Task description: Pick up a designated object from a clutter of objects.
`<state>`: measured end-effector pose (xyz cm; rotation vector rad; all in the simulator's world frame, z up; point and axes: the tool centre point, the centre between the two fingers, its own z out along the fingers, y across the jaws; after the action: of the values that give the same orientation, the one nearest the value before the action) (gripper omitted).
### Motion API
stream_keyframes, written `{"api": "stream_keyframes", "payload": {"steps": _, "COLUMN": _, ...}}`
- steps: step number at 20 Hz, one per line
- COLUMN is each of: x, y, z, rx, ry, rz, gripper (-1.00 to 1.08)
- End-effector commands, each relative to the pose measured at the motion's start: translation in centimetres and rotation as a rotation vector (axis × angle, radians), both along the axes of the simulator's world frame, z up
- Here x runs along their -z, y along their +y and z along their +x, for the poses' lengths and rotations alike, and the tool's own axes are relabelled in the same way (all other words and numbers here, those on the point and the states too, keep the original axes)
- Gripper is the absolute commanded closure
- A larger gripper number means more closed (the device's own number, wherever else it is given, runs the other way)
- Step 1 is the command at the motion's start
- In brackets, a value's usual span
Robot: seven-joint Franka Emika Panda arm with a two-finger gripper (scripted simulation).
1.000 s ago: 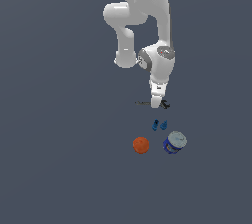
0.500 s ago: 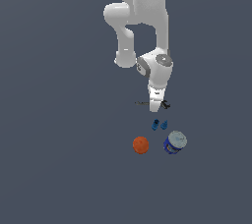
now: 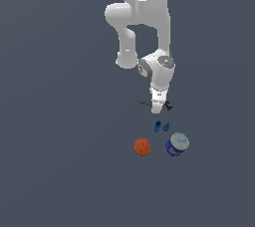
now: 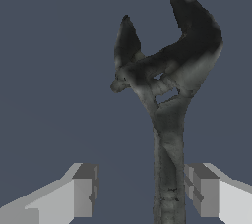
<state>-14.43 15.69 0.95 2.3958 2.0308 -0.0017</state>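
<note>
The designated object, a dark grey-black wrench (image 3: 144,103), lies flat on the grey floor at the far end of the clutter of objects. My gripper (image 3: 158,107) is down over its middle. In the wrist view the wrench (image 4: 170,120) fills the picture, open jaw pointing away, and its handle runs between my two fingertips (image 4: 83,191). My gripper (image 4: 142,188) is open: one fingertip sits close beside the handle, the other stands well apart from it.
Two tiny blue pieces (image 3: 161,126) lie just in front of the wrench. Nearer the camera sit an orange ball (image 3: 142,147) and a blue jar with a pale lid (image 3: 177,144). The white arm (image 3: 144,17) rises above.
The hand has sunk slightly toward the wrench and the wrist has shifted a little to the exterior view's left. The wrench has shifted slightly; the other objects have not moved.
</note>
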Motion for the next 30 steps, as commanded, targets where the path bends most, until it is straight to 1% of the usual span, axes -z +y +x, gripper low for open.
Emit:
{"api": "stream_keyframes", "payload": {"steps": 1, "x": 0.2, "y": -0.2, "z": 0.2, "rx": 0.006, "ry": 0.0, "rz": 0.0, "gripper": 1.08}}
{"api": "stream_keyframes", "payload": {"steps": 7, "x": -0.1, "y": 0.2, "z": 0.0, "rx": -0.004, "ry": 0.0, "rz": 0.001, "gripper": 1.08}}
{"api": "stream_keyframes", "payload": {"steps": 15, "x": -2.0, "y": -0.5, "z": 0.8, "rx": -0.004, "ry": 0.0, "rz": 0.0, "gripper": 1.08}}
{"api": "stream_keyframes", "payload": {"steps": 22, "x": -5.6, "y": -1.7, "z": 2.4, "rx": -0.004, "ry": 0.0, "rz": 0.0, "gripper": 1.08}}
{"api": "stream_keyframes", "payload": {"steps": 30, "x": -11.5, "y": -3.6, "z": 5.1, "rx": -0.004, "ry": 0.002, "rz": 0.005, "gripper": 1.08}}
